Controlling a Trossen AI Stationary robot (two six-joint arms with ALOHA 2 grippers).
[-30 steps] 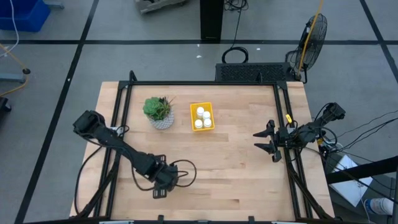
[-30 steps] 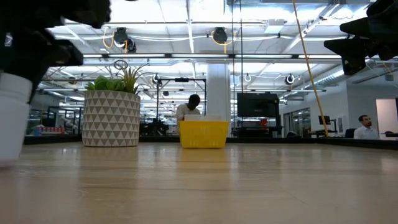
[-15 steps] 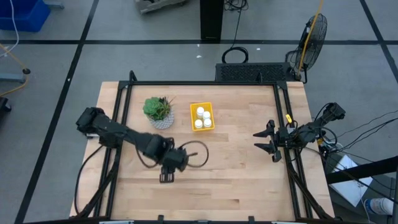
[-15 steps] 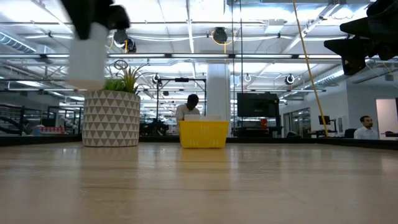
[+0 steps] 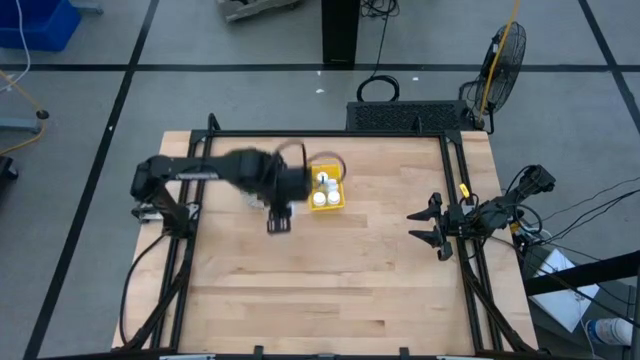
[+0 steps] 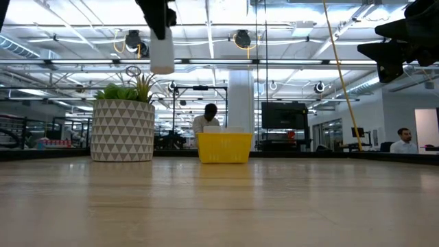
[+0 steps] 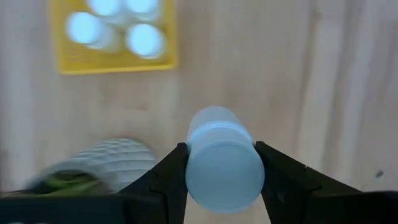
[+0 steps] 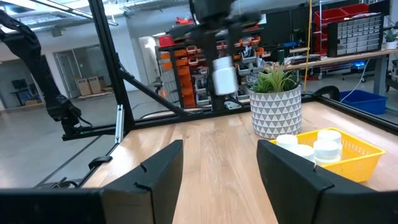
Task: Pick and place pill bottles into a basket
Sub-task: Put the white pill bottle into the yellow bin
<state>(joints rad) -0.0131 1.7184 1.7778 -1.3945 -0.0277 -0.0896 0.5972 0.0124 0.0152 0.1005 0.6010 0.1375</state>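
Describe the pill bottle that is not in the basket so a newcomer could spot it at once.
Start at the green succulent in its whitish patterned pot on the wooden table; the small yellow basket sits beside it. Above and between them, the left gripper holds one small white cylindrical pill bottle in its jaws. Alone among the bottles, it hangs in the air.

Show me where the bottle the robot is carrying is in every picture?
High view: hidden under the left gripper.
Low view: carried bottle near top, left of centre.
Left wrist: bottle between the fingers.
Right wrist: top centre.
Shared landmark: yellow basket.
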